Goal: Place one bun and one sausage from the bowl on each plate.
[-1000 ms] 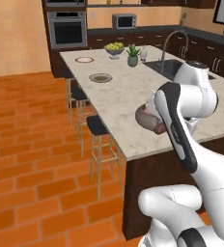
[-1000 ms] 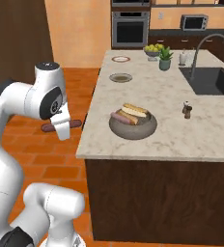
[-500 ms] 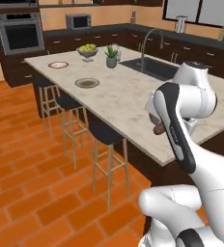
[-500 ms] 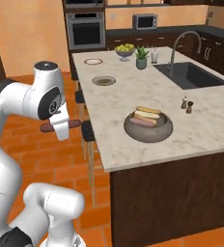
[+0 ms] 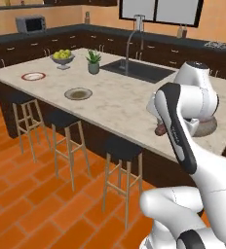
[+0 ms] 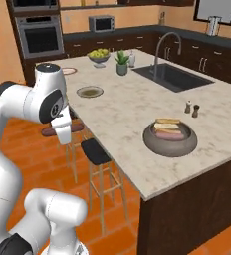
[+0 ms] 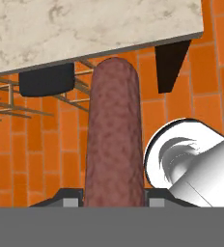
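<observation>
My gripper (image 6: 62,133) is shut on a brown sausage (image 6: 48,131), held level over the floor off the island's near edge. The same sausage (image 7: 115,135) runs up the middle of the hand view, and one end of the sausage (image 5: 160,130) peeks past the arm. On the counter stands the grey stone bowl (image 6: 170,145) with buns (image 6: 168,121) and a sausage inside; the bowl (image 5: 208,127) is mostly behind my arm in the left base view. Further along lie the grey plate (image 5: 78,93) (image 6: 89,91) and the red-rimmed white plate (image 5: 33,76) (image 6: 69,71), both bare.
Dark stools (image 5: 121,148) (image 6: 94,149) (image 7: 47,79) stand along the island's side. A footed bowl of apples (image 5: 62,57) (image 6: 98,55), a potted plant (image 5: 93,62) (image 6: 121,62), the sink (image 5: 140,71) (image 6: 175,77) and two shakers (image 6: 192,107) sit on the counter.
The base has driven along the island, so the whole scene has shifted in both base views. The arm keeps its pose with the sausage still gripped.
</observation>
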Robot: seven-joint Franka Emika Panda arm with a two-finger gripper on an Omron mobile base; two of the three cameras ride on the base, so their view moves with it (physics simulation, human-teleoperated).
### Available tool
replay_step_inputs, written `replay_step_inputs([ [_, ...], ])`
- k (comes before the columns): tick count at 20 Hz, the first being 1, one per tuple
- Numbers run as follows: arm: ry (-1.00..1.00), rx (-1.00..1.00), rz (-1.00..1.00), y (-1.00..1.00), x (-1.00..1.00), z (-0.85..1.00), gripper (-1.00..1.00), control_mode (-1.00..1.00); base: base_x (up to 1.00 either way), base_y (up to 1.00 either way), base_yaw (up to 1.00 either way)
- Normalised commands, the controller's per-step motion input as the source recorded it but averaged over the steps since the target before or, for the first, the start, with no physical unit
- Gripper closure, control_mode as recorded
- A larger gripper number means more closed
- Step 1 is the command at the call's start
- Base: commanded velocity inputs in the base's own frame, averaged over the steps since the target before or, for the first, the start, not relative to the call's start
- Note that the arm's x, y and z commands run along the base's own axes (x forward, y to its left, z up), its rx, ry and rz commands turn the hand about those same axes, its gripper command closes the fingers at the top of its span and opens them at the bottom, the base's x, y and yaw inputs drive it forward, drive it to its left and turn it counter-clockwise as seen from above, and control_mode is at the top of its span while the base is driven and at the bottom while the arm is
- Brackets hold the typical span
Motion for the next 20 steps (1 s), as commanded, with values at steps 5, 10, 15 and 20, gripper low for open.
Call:
replay_step_inputs([
  [5,0.00,0.00,0.00,0.00,0.00,0.00,1.00,1.00,0.32,1.00,-0.52],
  [10,0.00,0.00,0.00,0.00,0.00,0.00,1.00,1.00,0.26,0.96,-0.57],
  [15,0.00,0.00,0.00,0.00,0.00,0.00,1.00,1.00,0.18,0.99,-0.54],
  [20,0.00,0.00,0.00,0.00,0.00,0.00,1.00,1.00,0.04,1.00,-0.45],
])
